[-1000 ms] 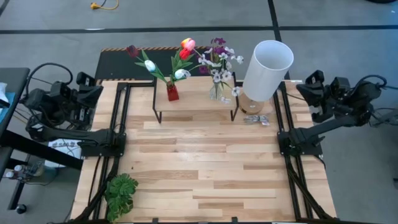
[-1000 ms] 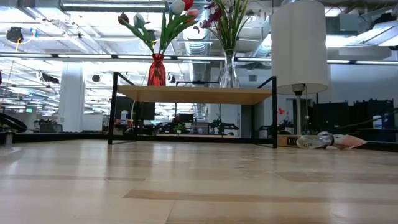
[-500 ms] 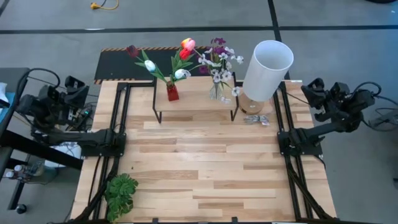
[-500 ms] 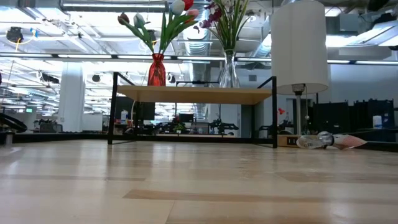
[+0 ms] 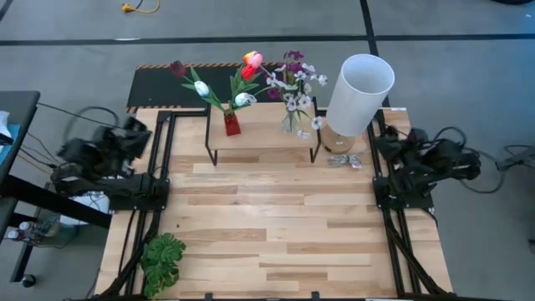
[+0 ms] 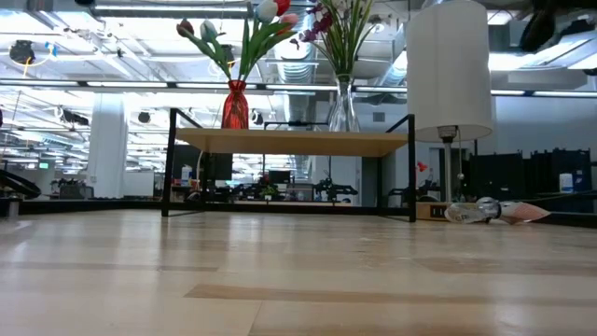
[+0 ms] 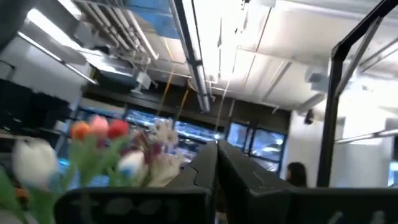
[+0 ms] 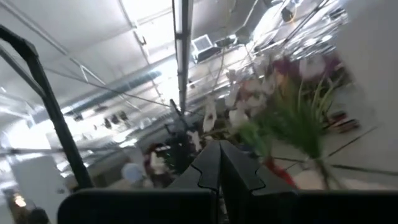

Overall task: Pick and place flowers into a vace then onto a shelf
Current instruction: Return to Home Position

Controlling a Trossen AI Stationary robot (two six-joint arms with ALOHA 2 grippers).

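The shelf point(image 5: 263, 140), a pale plank on black legs, stands at the table's far edge. On it a red vase point(image 5: 231, 124) holds tulips point(image 5: 238, 75), and a clear vase point(image 5: 289, 124) holds purple and white blossoms point(image 5: 294, 79). Both vases stand upright on their bases on the plank point(image 6: 294, 142). My left gripper point(image 7: 216, 154) is shut and holds nothing; its arm is folded over its base at the table's left edge point(image 5: 104, 155). My right gripper point(image 8: 219, 155) is shut and holds nothing; its arm is folded at the right edge point(image 5: 422, 160). Both wrist views look up toward the flowers.
A tall white lamp point(image 5: 359, 92) stands just right of the shelf, with a small crumpled wrapper point(image 5: 344, 160) at its foot. A flowerless green leafy plant point(image 5: 163, 261) lies at the near left corner. A black panel point(image 5: 159, 84) lies behind the shelf.
Both arms have drawn in from outside the table's left and right edges and folded down over their bases. The vases, flowers and shelf have stayed where they were.
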